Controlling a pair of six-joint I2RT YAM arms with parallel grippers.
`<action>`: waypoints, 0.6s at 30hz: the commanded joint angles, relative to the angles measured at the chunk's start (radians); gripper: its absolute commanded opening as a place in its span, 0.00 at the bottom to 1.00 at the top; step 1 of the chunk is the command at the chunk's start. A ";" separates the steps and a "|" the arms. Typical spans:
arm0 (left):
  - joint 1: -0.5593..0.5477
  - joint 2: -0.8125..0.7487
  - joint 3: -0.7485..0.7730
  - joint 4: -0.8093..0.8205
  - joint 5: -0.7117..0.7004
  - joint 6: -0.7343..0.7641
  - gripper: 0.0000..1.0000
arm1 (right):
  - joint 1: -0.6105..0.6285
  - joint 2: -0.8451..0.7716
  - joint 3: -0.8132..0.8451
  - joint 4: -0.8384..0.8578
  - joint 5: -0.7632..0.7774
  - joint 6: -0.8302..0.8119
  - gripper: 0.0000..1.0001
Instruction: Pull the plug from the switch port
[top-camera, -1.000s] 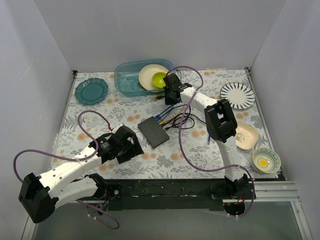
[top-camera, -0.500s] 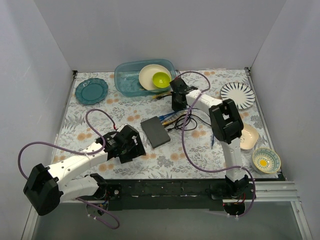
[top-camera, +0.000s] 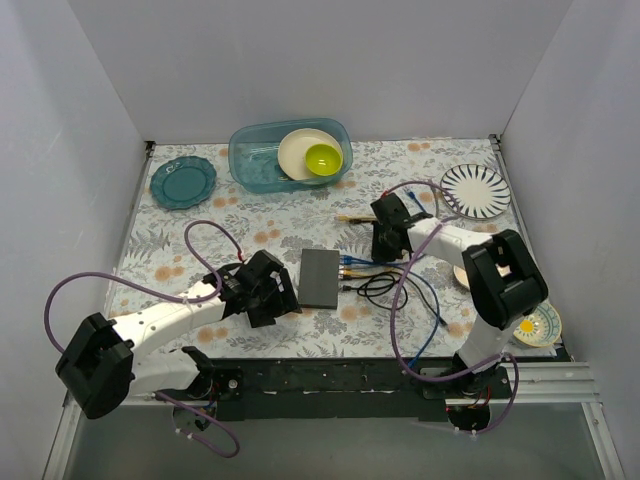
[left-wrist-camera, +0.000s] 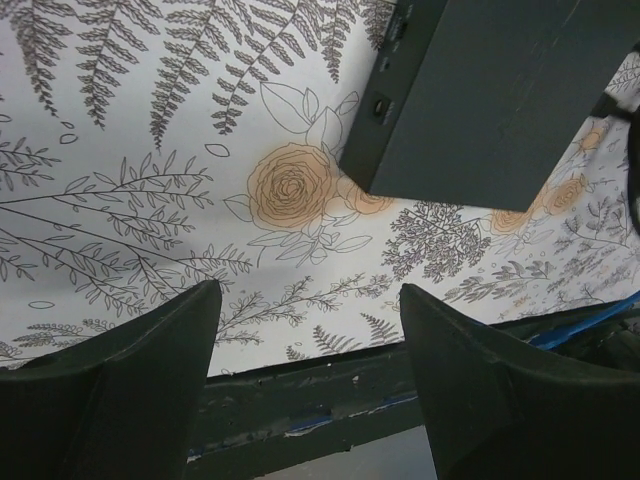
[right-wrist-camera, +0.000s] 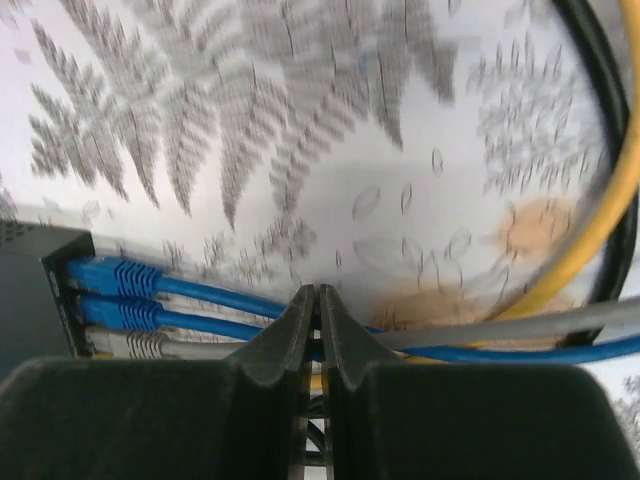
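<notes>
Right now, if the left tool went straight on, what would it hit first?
Probably the switch, whose corner lies just ahead of the open left tool, slightly off-centre. Pitched down, it may touch the cloth first.

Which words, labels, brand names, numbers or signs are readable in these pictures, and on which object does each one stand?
None: no text can be read in any view.
The switch shows a plain matte black top and side, with no label or port number visible.
The blue plugs show no marking, and that view is blurred.
The tablecloth and the striped plate carry only patterns.
</notes>
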 joint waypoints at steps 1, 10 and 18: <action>0.000 0.018 -0.005 0.047 0.037 0.008 0.72 | 0.029 -0.074 -0.141 -0.063 -0.089 0.075 0.14; -0.031 0.029 0.040 0.175 0.229 0.135 0.67 | 0.040 -0.085 -0.054 -0.129 -0.042 0.012 0.14; -0.187 0.194 -0.016 0.326 0.362 0.125 0.11 | 0.040 -0.088 -0.118 -0.112 -0.051 0.000 0.14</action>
